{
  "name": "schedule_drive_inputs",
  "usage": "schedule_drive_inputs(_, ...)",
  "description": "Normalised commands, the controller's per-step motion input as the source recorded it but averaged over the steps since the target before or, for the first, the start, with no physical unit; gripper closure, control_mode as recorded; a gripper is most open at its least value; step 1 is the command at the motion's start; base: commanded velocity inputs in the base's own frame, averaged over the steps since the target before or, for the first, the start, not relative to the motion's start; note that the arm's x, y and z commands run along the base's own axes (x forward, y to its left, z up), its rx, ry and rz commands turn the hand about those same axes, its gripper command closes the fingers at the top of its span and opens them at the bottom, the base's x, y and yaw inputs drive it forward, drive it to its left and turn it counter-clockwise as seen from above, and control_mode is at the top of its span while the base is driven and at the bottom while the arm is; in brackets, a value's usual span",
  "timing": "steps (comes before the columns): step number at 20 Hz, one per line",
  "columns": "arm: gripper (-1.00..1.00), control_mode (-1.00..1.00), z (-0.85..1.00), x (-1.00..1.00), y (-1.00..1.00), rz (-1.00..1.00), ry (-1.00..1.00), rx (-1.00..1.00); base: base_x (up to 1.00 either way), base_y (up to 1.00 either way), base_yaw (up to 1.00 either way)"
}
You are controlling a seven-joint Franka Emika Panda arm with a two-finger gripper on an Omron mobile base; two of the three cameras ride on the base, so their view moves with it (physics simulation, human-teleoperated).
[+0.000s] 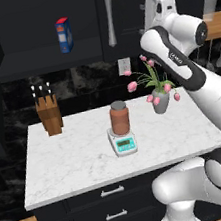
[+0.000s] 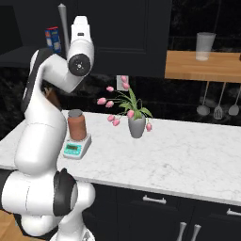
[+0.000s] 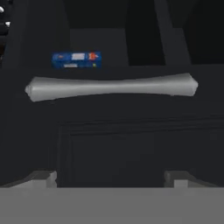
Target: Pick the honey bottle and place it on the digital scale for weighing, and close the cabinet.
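Observation:
The reddish-brown honey bottle with its grey lid stands upright on the digital scale in the middle of the marble counter. My arm is raised, with its hand up in front of the dark cabinet door. In the hand view my gripper is open and holds nothing. It faces the door panel, just short of the silver bar handle. The cabinet's left part is open.
A blue-and-red box stands on the open cabinet shelf. On the counter are a knife block at the back left and a vase of pink tulips. Drawers run below.

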Motion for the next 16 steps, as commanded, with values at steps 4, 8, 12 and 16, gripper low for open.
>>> schedule_drive_inputs(4,-1.0,-1.0,0.55,-1.0,-0.53,0.0,0.01,0.11,0.0,0.0,0.0)
schedule_drive_inputs(8,-1.0,-1.0,0.22,-1.0,-0.1,0.0,0.01,0.15,0.0,0.0,0.0)
schedule_drive_inputs(12,-1.0,-1.0,0.01,-1.0,0.07,0.0,-0.08,0.05,0.0,0.0,0.0)
schedule_drive_inputs(16,-1.0,-1.0,-0.09,-0.97,0.24,0.0,-0.2,0.03,0.0,0.0,0.0)
